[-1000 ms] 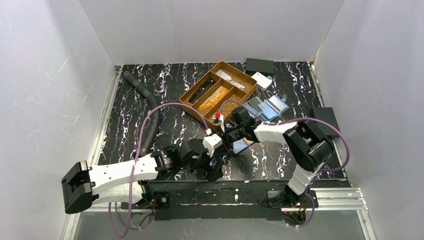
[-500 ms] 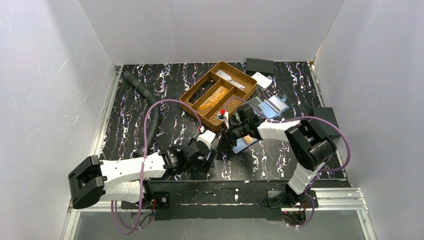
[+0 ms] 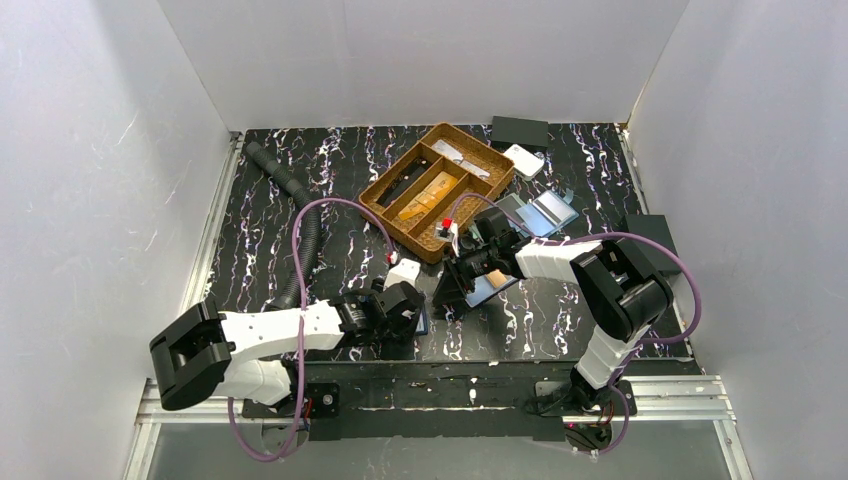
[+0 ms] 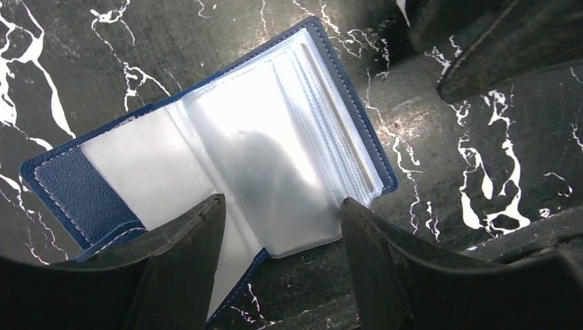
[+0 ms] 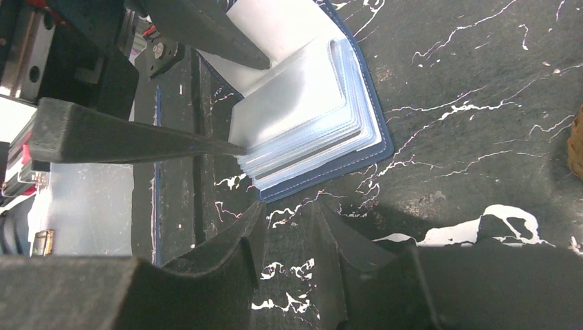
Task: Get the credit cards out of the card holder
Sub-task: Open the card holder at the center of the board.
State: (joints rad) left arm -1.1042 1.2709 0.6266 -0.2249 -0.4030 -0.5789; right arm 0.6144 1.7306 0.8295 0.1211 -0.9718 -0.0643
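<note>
We see a black, white-veined desk (image 3: 340, 165) walled in by pale panels. The left arm (image 3: 280, 330) lies low along the near edge. The right arm (image 3: 620, 285) bends up and reaches back toward the middle. A brown wicker tray (image 3: 403, 165) with long compartments sits at the far centre, and a ribbed dark hose (image 3: 300, 235) runs down the left side. Just beyond the tray's right corner lies a second, blue-grey folding holder (image 3: 540, 212), open and well apart from both sets of jaws.

The card holder (image 4: 213, 172) of the task lies open and flat on the desk near the front edge, between the two grippers. It has a dark blue cover with pale stitching and a stack of clear sleeves fanned on its right half. We cannot make out any yellow-orange credit cards inside the sleeves — glare whitens the plastic.

The left gripper (image 4: 282, 206) has its jaws part open, closing over the holder's near edge. One finger's tip reaches the edge of the sleeve stack; we cannot tell whether it touches. The right gripper (image 5: 285, 206) hovers just short of the holder's corner, jaws only slightly parted — nothing between them.
</note>
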